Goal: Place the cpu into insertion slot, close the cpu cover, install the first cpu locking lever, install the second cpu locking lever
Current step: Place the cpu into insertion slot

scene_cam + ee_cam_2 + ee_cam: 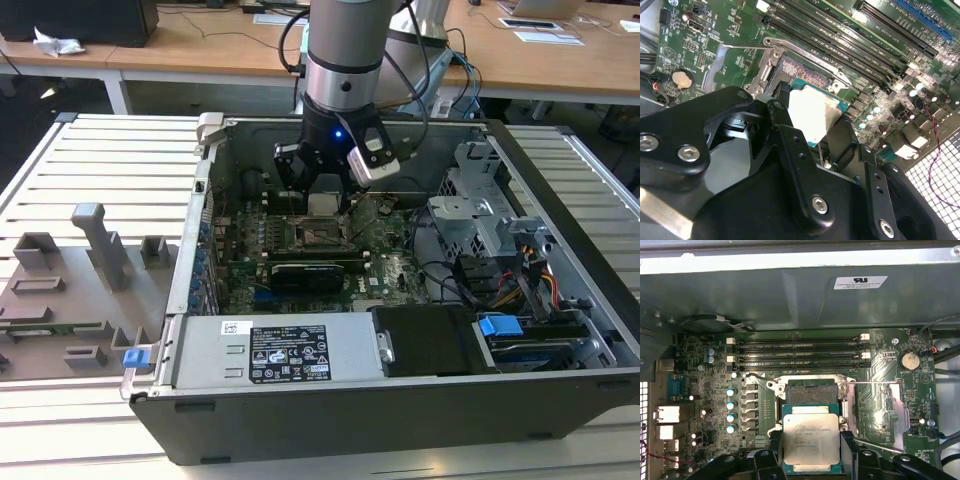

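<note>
The claw [810,456] is pinching the cpu [809,437] by two opposite edges, with the pale metal top facing the first wrist camera. The chip is held above the green board, just short of the insertion slot [812,390]. The slot stands bare, its dark contact field exposed. The cpu cover [852,407] lies swung open beside the slot. Beyond the slot run long memory slots [800,351], then the grey case wall [765,295]. In the exterior view the arm [345,60] reaches down into the open computer case [300,420].
</note>
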`<state>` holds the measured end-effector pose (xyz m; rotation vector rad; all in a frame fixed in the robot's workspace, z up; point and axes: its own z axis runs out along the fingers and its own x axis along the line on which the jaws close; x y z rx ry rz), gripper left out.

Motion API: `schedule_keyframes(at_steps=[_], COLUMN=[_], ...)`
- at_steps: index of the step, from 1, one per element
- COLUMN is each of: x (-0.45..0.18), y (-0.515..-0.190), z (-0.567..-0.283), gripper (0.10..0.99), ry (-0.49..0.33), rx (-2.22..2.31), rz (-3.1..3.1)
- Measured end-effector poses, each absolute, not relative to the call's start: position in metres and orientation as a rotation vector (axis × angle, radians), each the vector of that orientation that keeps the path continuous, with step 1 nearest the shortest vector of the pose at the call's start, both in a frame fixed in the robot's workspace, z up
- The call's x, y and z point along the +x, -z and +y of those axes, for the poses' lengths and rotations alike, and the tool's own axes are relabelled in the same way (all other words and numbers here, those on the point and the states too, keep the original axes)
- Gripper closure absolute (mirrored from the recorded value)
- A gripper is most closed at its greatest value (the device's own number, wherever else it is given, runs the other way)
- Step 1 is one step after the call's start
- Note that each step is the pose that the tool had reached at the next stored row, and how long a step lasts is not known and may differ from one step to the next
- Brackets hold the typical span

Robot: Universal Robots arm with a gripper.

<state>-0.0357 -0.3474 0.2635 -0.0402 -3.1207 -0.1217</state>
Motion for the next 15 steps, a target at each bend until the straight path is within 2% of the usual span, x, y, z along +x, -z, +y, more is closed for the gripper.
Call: schedule_keyframes(at_steps=[15], x=[-0.0357], y=[-0.2577], z=[-0.3474], gripper=[0.545], ry=[0.122], rx=[-0.040], rz=[-3.121])
